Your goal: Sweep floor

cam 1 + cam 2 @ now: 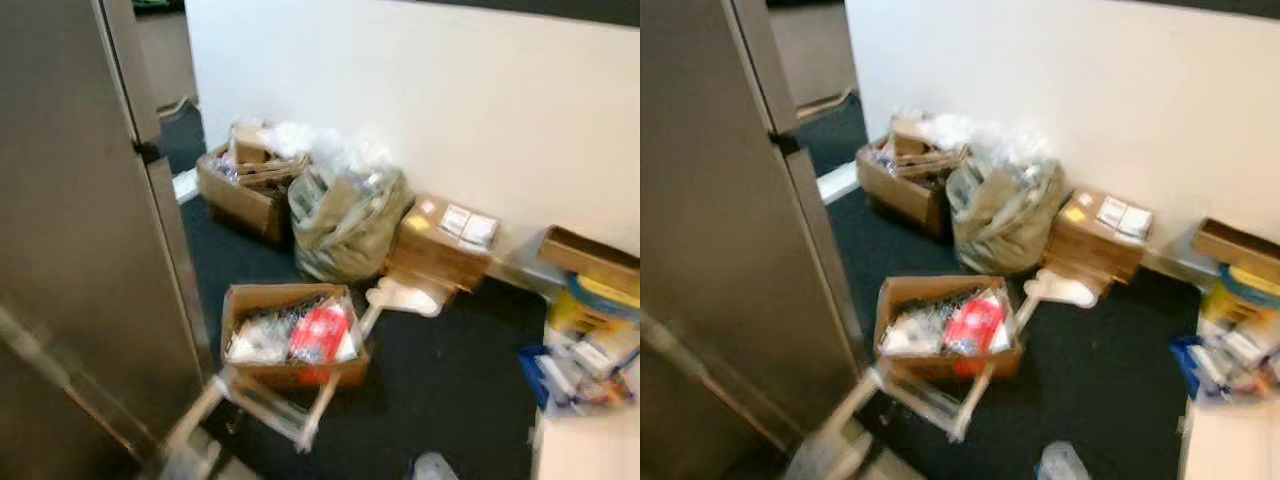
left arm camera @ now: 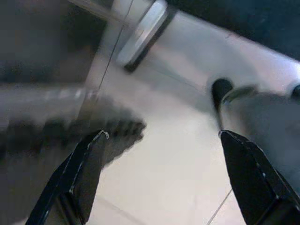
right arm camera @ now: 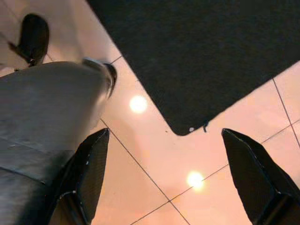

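Both hands hang wide open over pale tiled floor, holding nothing.

Seen from its wrist, the left hand (image 2: 159,180) spreads its black fingers above blurred light tiles (image 2: 164,164); the right hand (image 3: 161,180) gapes above glossy pinkish tiles and the rounded corner of a dark carpet mat (image 3: 201,56). Ahead on the dark carpeted floor (image 1: 450,370) sits an open brown cardboard box with red and white packets (image 1: 292,335), flat white markings just behind it. By the white wall (image 1: 450,100) stand a full olive bag (image 1: 345,225) and further cardboard boxes (image 1: 445,240). A brushed metal door (image 1: 80,220) stands at the left.
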`<state>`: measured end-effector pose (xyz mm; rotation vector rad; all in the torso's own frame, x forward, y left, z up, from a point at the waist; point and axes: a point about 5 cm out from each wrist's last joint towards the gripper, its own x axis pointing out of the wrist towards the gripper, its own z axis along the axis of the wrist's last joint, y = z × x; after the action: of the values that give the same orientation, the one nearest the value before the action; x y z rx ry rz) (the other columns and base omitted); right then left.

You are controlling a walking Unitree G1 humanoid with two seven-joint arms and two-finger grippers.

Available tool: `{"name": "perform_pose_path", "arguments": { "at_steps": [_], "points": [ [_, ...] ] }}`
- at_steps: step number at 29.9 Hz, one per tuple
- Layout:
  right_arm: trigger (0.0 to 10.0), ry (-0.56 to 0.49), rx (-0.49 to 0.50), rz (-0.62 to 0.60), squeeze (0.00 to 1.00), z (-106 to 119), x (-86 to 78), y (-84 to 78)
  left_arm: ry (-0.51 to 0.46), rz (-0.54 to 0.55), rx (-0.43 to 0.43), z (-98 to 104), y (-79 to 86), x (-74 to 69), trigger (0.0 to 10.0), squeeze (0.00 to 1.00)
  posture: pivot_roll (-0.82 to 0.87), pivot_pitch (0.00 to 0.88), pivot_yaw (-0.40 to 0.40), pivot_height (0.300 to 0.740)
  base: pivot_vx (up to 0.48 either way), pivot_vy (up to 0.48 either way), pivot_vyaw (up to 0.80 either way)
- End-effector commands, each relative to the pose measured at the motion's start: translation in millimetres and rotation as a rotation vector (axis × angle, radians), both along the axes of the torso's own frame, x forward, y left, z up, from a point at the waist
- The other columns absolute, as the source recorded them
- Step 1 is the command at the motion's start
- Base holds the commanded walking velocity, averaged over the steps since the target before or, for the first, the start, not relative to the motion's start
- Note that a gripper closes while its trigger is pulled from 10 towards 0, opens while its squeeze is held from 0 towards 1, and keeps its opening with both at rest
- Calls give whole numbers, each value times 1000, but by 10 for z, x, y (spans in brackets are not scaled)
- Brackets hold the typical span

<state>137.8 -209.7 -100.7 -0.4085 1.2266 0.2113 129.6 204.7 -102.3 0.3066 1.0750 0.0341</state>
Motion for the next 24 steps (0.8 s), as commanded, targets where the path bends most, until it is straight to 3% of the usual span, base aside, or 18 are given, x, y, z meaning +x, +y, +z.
{"name": "perform_pose_path", "arguments": {
  "at_steps": [1,24],
  "points": [
    [10000,-12,0,19,0,14,45,13,-9,-13,2,16,10,42,10000,0,10,0,-24,740,0,0,0],
    [10000,-17,7,52,0,17,40,0,5,-21,-21,0,-29,17,10000,0,-3,0,-29,740,0,-390,0]
  ]
}}
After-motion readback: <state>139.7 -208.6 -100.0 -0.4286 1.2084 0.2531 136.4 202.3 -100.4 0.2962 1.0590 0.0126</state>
